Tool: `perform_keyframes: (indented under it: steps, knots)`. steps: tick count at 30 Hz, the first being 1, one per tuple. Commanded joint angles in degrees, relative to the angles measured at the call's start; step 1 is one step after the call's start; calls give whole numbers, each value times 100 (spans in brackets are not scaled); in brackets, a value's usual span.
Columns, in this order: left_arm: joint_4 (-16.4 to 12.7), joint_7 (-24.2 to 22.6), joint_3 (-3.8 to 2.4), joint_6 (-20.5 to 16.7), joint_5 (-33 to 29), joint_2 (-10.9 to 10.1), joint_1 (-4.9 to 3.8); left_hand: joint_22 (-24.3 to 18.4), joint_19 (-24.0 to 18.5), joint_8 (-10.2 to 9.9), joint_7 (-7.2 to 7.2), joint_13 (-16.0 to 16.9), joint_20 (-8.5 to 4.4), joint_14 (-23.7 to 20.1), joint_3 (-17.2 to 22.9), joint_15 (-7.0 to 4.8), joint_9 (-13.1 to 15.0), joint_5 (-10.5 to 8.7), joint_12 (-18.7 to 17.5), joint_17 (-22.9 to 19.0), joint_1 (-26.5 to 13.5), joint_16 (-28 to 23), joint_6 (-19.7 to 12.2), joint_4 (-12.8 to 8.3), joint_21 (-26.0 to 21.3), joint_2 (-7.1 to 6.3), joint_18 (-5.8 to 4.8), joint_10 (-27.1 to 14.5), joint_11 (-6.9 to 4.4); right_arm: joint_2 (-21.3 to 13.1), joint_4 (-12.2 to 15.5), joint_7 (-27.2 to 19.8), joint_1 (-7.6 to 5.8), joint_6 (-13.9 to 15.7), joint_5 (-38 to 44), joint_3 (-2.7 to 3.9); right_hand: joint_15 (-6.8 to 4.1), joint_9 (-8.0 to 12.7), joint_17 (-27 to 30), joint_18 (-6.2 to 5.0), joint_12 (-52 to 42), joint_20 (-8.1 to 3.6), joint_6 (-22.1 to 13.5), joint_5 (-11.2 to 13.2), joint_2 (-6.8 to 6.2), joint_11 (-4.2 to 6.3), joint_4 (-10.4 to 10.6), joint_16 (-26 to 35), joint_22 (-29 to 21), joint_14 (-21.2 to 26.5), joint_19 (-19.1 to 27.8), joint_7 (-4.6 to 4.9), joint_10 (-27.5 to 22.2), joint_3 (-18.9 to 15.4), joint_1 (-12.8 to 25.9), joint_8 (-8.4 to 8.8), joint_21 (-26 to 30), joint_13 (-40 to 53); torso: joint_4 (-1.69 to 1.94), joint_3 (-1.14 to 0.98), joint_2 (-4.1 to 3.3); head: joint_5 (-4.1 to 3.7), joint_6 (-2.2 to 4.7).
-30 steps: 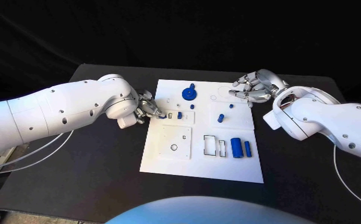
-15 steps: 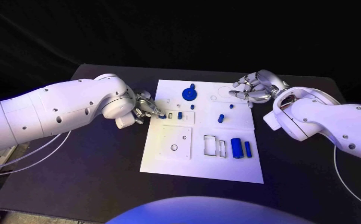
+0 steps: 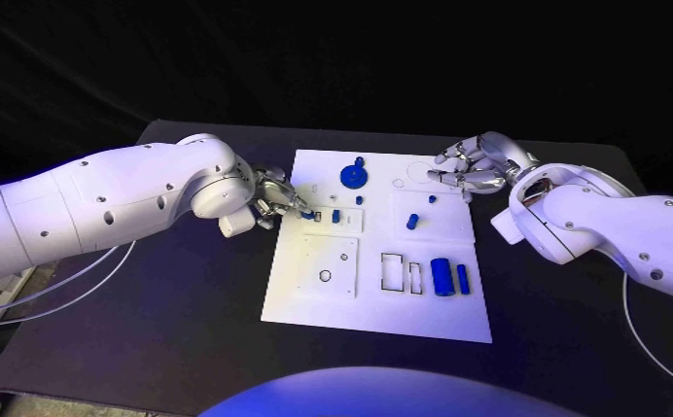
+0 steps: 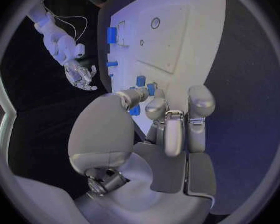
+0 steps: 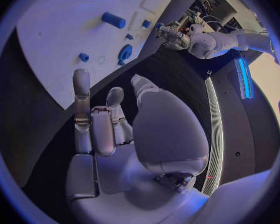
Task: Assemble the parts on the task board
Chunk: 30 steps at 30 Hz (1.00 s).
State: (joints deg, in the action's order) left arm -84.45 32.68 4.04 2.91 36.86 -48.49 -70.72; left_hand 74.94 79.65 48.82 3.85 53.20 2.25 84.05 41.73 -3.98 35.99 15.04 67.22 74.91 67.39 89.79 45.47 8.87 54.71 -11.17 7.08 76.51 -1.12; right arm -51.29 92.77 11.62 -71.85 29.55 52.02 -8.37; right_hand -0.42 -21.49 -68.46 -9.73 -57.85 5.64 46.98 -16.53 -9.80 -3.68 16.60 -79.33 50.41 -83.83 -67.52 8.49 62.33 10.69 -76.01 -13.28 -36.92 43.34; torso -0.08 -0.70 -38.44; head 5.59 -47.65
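You can see that the left robot hand (image 3: 281, 198) has moved a little further onto the left edge of the flat white rectangular task board (image 3: 330, 300) since one second ago, and it pinches a small blue plastic part (image 4: 135, 109) between its fingertips. The right robot hand (image 3: 470, 166) stays at the board's far right corner, fingers curled and holding nothing. The board lies in the middle of the black worktop (image 3: 168, 339), with black cloth behind it.
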Motion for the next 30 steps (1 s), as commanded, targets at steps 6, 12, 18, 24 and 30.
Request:
perform_keyframes:
  steps: [6,12,18,24,30]
  knots:
    - [112,-90,-9,265,199,212,-98,372,40,-29,-117,180,-84,595,837,-85,122,1414,114,1509,-252,21,322,-1212,150,-81,-70,180,-51,11,0,-34,6,-31,43,0,-7,5,5,-71,-25,-4,-35,-29,-1,3,2,29,-8,27,30,-3,-34,46,40,-24,13,-3,-5,0,-3,-10,0]
    - [234,64,-10,599,554,397,-255,473,63,-10,-144,293,-113,595,781,-108,275,2013,172,1509,-374,21,422,-1336,265,-91,-83,248,-71,15,0,-34,6,-26,43,0,-8,5,0,-72,-27,-4,-34,-31,0,4,3,27,-11,26,31,-4,-35,50,44,-29,20,-8,-6,-3,-2,-3,-1]
    - [397,201,-9,1123,1051,590,-409,514,66,0,-154,314,-126,595,787,-120,363,2209,178,1509,-400,21,445,-1408,299,-84,-85,259,-79,21,-3,-36,6,-21,43,0,-8,5,0,-72,-27,-4,-34,-31,0,4,3,27,-11,26,31,-4,-35,50,44,-29,20,-8,-1,-3,0,-1,-5]
    - [546,282,-9,1857,1542,775,-490,530,64,-5,-155,298,-128,595,792,-122,392,2263,165,1509,-393,21,453,-1443,309,-76,-87,254,-79,23,-5,-37,6,-17,43,0,-8,5,0,-72,-27,-4,-34,-31,0,4,3,27,-11,26,31,-4,-35,50,44,-29,20,-8,-4,2,-4,-3,-14]
    - [802,354,-4,2419,1745,997,-544,533,63,-9,-155,290,-128,595,793,-122,398,2273,159,1509,-387,21,453,-1452,310,-68,-88,251,-78,33,-10,-38,6,-12,43,0,-8,5,0,-72,-27,-4,-34,-31,0,4,3,27,-11,26,31,-4,-35,50,44,-29,20,-8,5,1,-2,8,-33]
